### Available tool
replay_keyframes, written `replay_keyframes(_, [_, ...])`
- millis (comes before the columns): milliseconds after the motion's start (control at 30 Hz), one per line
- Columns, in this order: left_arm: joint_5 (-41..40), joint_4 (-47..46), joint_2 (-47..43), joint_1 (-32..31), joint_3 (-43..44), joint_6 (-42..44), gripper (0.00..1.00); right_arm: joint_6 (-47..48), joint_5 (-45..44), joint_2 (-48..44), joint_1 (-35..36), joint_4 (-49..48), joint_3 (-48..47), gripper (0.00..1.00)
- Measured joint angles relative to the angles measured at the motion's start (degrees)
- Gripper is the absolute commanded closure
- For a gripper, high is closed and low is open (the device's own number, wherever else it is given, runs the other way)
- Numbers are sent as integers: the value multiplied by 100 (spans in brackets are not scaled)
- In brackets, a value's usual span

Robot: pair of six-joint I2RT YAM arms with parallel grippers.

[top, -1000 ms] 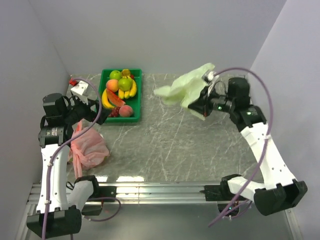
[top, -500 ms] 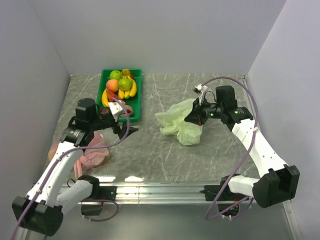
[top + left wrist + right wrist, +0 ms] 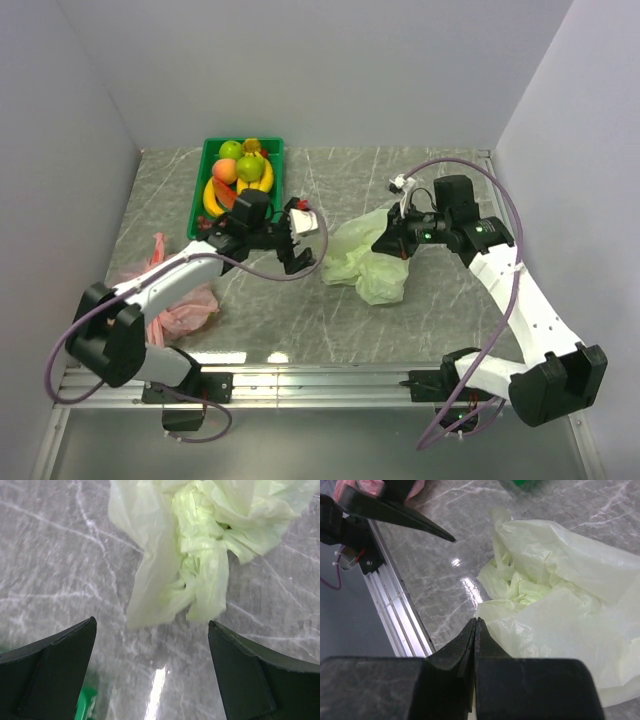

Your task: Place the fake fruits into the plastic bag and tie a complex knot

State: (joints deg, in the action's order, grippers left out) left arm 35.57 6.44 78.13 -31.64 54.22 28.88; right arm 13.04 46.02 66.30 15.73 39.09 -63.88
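The pale green plastic bag (image 3: 365, 262) hangs crumpled from my right gripper over the grey marble table at centre right. It fills the top of the left wrist view (image 3: 200, 555) and the right side of the right wrist view (image 3: 560, 595). My right gripper (image 3: 385, 243) is at the bag's right upper edge, its jaws pressed together (image 3: 476, 621) with the bag's edge at their tip. My left gripper (image 3: 300, 245) is open and empty (image 3: 151, 622), just left of the bag and pointing at it. The fake fruits (image 3: 240, 180), bananas, green apples, peaches and a watermelon slice, lie in the green tray (image 3: 200, 195) at the back left.
A pink plastic bag (image 3: 175, 300) lies at the front left beside the left arm. An aluminium rail (image 3: 320, 380) runs along the near table edge. Grey walls close in the left, back and right sides.
My left arm has swung right, from beside the pink bag to the green bag's left side. My right gripper has brought the green bag lower over the table.
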Motion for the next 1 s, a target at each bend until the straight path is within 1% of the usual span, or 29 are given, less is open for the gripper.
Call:
replay_keyframes(133, [-55,-234,549,-358,286,-17,1,63,20,-107,26,205,-118,100])
replay_keyframes(200, [-83,-297,754,-503,422,-109,27,92,20,-197,26,280,-179,100])
replay_keyframes(267, [-103,-313,920,-610,533,-221,55,125,13,-313,26,328,-216,100])
replay_keyframes(300, [-109,-264,990,-640,610,-319,77,153,7,-391,26,372,-227,100])
replay_keyframes(367, [-101,-74,1058,-616,767,-481,96,225,-63,-544,28,466,-234,100])
replay_keyframes(400, [-83,15,1043,-553,809,-586,100,275,-153,-645,28,525,-234,100])
replay_keyframes(500, [144,376,754,-109,798,-826,100,498,-538,-1029,9,586,-120,100])
replay_keyframes(600, [463,922,219,754,778,-960,100,846,-1032,-1499,-129,588,249,100])
replay_keyframes(700, [817,1705,-157,1576,925,-846,100,1261,-1469,-1799,-474,557,785,100])
replay_keyframes(767, [1244,2376,-140,1775,1145,-678,100,1506,-1523,-1801,-640,415,1043,100])
replay_keyframes(867, [1646,3167,120,1786,1403,-415,100,1856,-1515,-1556,-970,275,1268,100])
replay_keyframes(900, [1753,3357,229,1786,1462,-354,100,1956,-1506,-1432,-1023,278,1276,78])
replay_keyframes(933, [1862,3536,350,1790,1517,-317,99,1991,-1478,-1346,-1036,313,1259,58])
replay_keyframes(967, [1860,3687,452,1805,1565,-306,99,2083,-1589,-1255,-1047,466,1191,42])
replay_keyframes(1000, [1869,3821,540,1858,1624,-308,100,2144,-1646,-1189,-1082,610,1115,14])
